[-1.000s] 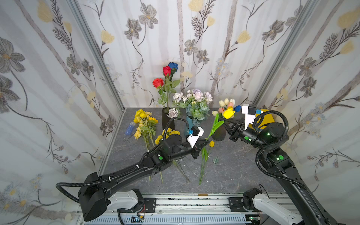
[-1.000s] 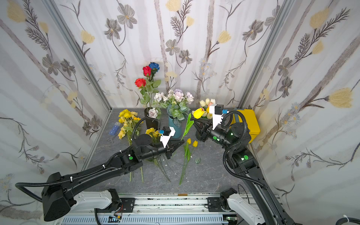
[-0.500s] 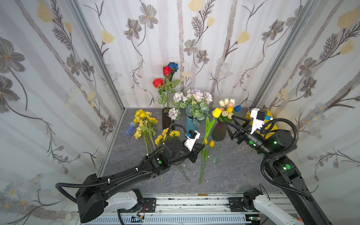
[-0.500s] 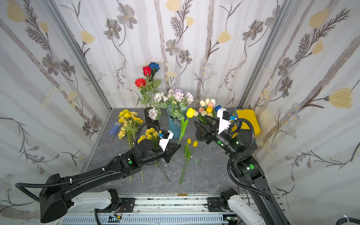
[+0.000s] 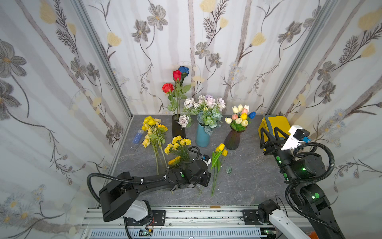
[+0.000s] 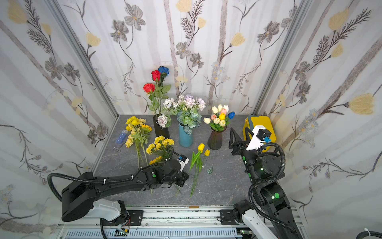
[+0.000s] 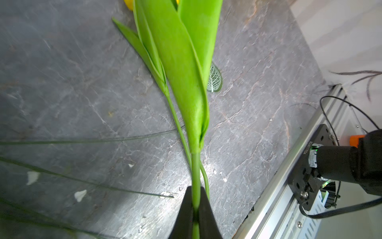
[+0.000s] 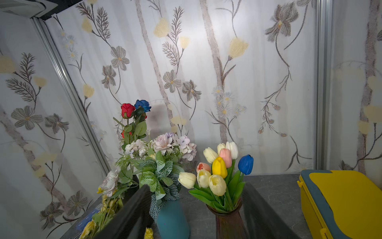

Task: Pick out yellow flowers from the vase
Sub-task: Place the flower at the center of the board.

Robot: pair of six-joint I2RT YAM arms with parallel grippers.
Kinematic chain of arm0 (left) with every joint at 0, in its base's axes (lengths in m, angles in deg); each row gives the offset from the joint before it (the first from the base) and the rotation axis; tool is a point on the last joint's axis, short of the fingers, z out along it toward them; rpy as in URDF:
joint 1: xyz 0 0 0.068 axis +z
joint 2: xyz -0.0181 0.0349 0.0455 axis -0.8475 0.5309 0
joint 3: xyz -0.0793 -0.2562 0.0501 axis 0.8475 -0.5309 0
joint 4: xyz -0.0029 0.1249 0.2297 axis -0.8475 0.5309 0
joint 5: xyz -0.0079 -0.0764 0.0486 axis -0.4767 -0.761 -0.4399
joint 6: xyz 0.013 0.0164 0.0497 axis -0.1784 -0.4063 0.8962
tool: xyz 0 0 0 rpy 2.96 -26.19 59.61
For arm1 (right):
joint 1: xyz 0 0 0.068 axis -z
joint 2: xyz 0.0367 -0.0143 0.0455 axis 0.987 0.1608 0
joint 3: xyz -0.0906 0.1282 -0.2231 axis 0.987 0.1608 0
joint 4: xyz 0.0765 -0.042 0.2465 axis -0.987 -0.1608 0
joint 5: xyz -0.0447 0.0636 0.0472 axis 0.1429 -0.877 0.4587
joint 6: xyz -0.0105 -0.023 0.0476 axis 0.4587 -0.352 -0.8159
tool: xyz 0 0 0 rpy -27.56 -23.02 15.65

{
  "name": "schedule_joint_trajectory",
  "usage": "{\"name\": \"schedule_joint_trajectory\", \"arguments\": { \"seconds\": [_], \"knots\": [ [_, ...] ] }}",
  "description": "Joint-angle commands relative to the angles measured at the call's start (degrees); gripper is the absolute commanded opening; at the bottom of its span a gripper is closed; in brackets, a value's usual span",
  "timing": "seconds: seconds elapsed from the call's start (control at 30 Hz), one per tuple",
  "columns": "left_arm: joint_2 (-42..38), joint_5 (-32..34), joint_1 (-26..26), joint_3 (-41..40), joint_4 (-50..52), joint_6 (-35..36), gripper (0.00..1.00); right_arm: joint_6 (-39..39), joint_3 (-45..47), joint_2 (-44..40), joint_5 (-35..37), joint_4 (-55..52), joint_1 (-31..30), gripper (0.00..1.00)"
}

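Presently: one yellow tulip in hand, one left in the vase

**Left gripper** (image 7: 195,196): clamped tight on the lower stem of the held yellow tulip (image 7: 186,82). The stem runs straight out from the jaws, its long axis pointing from the front rail toward the vases. A second yellow tulip (image 7: 144,53) lies just beside it on the table (image 5: 258,175). Whether the held one rests on the surface or hangs just above it cannot be told.

**Right gripper** (image 5: 268,132): jaws spread wide and empty, raised above the table near the yellow case (image 5: 277,124).

**Standing yellow tulip** (image 8: 219,167): upright in the dark ribbed vase (image 8: 227,221), packed among cream, pink and blue tulips. In the right wrist view it sits between the two open jaws, straight ahead and toward the back wall. Its stem is vertical, so the jaws would close across it from either side. The right arm is clearly the nearer, and the left is occupied and well apart from this vase.

**Laid-out yellow bunches** (image 5: 178,144): flat on the table in front of the black vase (image 5: 177,129).

**Assessment**: the next pick probably falls to the right arm. Crowding neighbours are the likely snag.
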State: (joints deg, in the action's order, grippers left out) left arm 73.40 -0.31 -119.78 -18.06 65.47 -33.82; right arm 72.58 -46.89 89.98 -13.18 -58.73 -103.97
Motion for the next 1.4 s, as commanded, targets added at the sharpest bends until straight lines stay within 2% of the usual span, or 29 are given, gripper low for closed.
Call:
{"name": "schedule_joint_trajectory", "arguments": {
  "seconds": [0.0,0.2,0.3,0.4,0.5,0.6,0.73,0.93,1.17,1.37],
  "knots": [
    [4.8,1.0,-0.1,3.1,-1.9,-6.4,0.00,-0.3,0.0,0.7,0.5,1.0,0.0,0.69],
    [14.9,-0.2,-0.4,9.3,-4.0,-8.6,0.00,0.5,1.0,0.7,0.9,0.5,0.0,0.69],
    [17.7,0.3,-0.2,11.4,-3.6,-8.9,0.00,2.9,-1.3,4.4,-1.3,-2.9,0.1,0.67],
    [18.5,-0.2,0.2,11.6,-4.6,-9.1,0.05,4.0,-4.2,9.4,-2.4,-7.2,0.4,0.63],
    [18.5,-0.2,0.4,11.4,-4.6,-9.2,0.11,4.4,-4.0,11.6,-4.7,-6.9,2.0,0.57],
    [17.4,-0.3,0.6,10.5,-5.2,-9.1,0.19,3.9,-3.6,12.8,-7.5,-5.7,6.0,0.54],
    [15.6,-0.8,0.7,9.2,-6.5,-8.1,0.29,1.8,-3.1,16.1,-14.2,-3.0,14.3,0.50],
    [11.3,0.7,0.8,7.5,-7.1,-6.5,0.36,0.1,-1.9,24.4,-21.8,5.2,22.5,0.49],
    [2.9,4.1,0.8,2.0,-11.1,-4.0,0.46,3.4,2.6,29.3,-29.7,16.2,23.6,0.51],
    [-1.8,6.0,1.1,-0.2,-12.4,-1.8,0.53,5.2,2.4,32.8,-29.1,17.5,21.7,0.50]
  ]
}}
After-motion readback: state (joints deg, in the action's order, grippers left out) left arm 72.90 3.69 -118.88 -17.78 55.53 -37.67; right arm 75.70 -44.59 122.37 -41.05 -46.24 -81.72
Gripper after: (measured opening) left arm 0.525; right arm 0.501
